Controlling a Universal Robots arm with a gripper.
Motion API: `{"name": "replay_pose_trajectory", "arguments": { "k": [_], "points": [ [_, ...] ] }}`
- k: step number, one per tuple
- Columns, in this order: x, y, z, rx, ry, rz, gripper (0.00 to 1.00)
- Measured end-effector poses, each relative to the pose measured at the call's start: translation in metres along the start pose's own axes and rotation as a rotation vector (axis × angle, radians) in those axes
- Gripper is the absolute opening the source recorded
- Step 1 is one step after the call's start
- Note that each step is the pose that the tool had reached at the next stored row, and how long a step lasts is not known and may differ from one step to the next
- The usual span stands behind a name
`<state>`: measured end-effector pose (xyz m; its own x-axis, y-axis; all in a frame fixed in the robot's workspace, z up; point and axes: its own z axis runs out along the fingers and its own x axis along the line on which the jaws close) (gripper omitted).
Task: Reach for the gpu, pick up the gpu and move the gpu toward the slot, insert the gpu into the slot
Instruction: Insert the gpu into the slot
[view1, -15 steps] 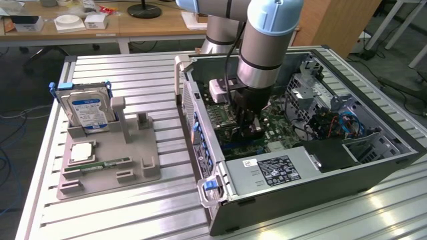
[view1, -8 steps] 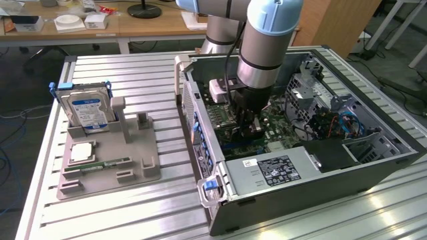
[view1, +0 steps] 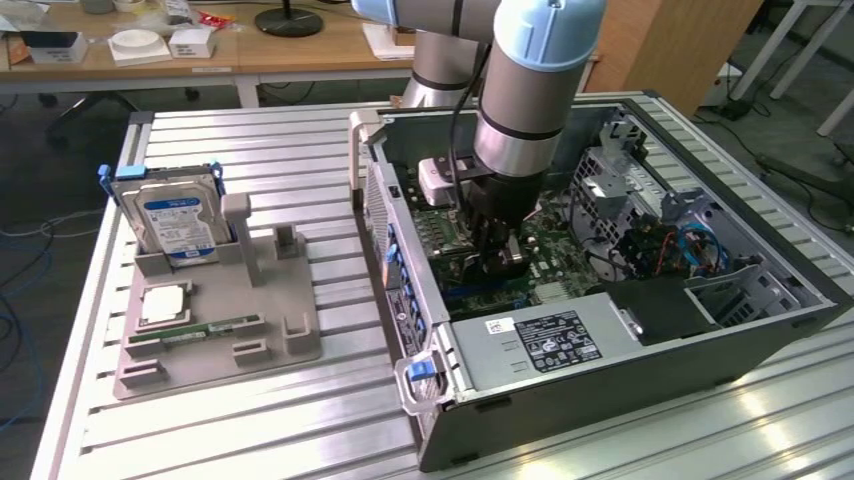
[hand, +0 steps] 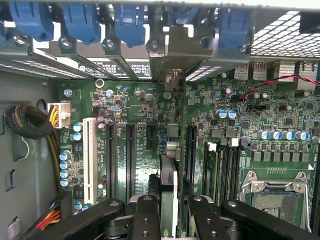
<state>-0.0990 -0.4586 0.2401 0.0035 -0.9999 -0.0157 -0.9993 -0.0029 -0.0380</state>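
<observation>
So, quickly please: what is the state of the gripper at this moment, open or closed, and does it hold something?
Gripper: closed on the gpu, holding it edge-on above the motherboard inside the computer case.

Even, soft room light filled the exterior view, with pale glare streaking the slatted metal table (strongest near the exterior view's right). Inside the computer case shadows deepened. The wrist view was bright overhead yet perhaps slightly soft nearest the lens.
</observation>
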Motion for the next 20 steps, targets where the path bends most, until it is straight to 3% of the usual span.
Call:
{"name": "replay_pose_trajectory", "arguments": {
  "k": [20],
  "points": [
    [0.0000,0.0000,-0.0001,0.0074,0.0000,0.000,0.26]
  ]
}}
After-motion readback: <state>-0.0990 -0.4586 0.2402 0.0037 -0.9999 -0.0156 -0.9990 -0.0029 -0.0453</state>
